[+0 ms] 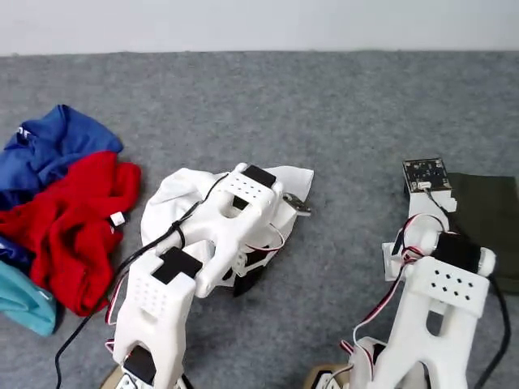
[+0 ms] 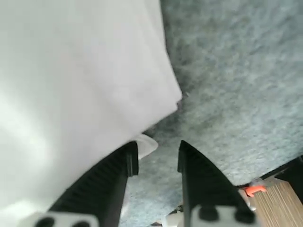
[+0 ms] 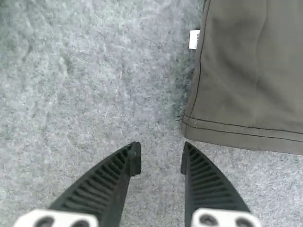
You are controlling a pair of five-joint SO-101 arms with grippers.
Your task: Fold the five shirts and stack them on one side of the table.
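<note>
Since the white shirt [image 2: 80,80] lies just beside the released left end effector [image 2: 157,150], that arm is nearer than the released right end effector [image 3: 160,150].

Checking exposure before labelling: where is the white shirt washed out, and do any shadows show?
Left wrist view: the white shirt glares, its folds nearly lost. High view: its creases read plainly. Right wrist view: no glare; the olive shirt casts a narrow shadow along its edge onto the grey carpet.
</note>
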